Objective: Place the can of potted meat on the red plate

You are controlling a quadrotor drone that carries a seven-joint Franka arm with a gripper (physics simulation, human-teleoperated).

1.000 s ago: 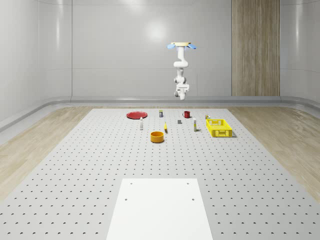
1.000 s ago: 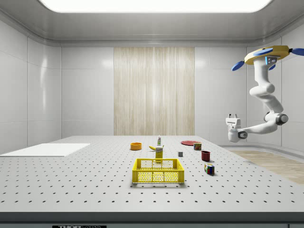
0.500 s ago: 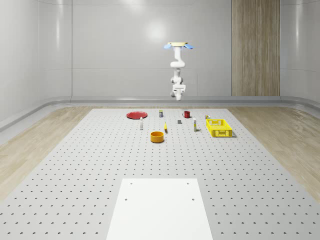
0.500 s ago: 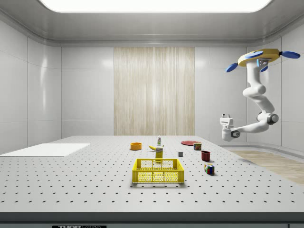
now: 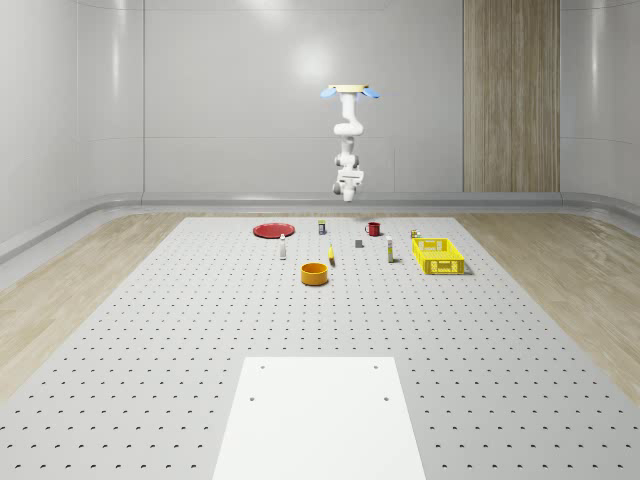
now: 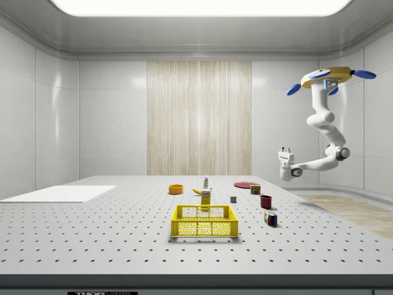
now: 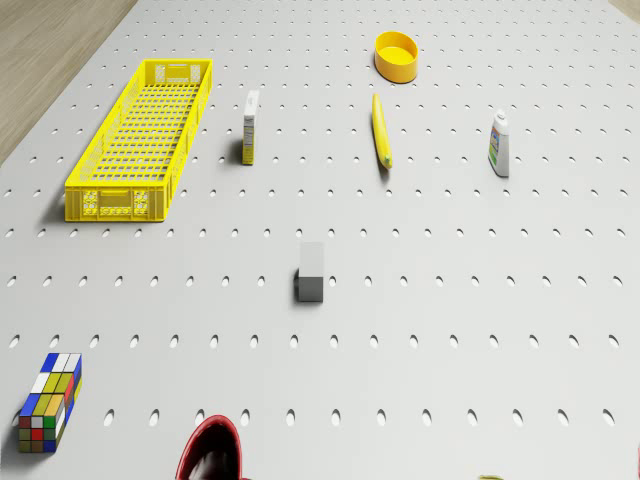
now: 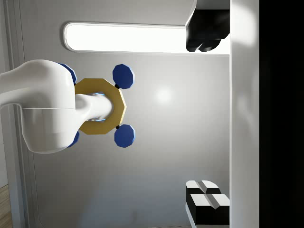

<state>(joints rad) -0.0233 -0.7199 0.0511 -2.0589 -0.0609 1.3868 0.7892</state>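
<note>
I'm on the approach, with nothing picked up yet. The drone [image 6: 326,76] hovers high in the air, well above the red plate [image 5: 272,231] and off to that plate's right in the side view, about over the table's [image 5: 180,330] edge as far as I can judge. The arm hangs below it and is bent so the gripper [image 6: 285,150] points upward rather than at the table (the wrist view looks back up at the drone's underside [image 8: 100,107]). In that view the two fingers [image 8: 205,202] stand wide apart with only bare wall between them, so the gripper is open and carries nothing.

The can of potted meat [image 5: 321,227] stands upright on the table near the red plate, clear of its rim, on the side toward the red mug [image 5: 373,229]. In the side view the can [image 6: 255,189] sits just in front of the plate [image 6: 244,184]. The gripper is well apart from both, far above them.

As I read it, the next move calls for three things. The wrist has to turn over so the fingers face down. The drone has to come in toward the plate side until the gripper is over the can. Then I lower until the open fingers straddle it. The mug and the small grey block [image 7: 311,271] are close by, so I'd want a straight drop.
</note>
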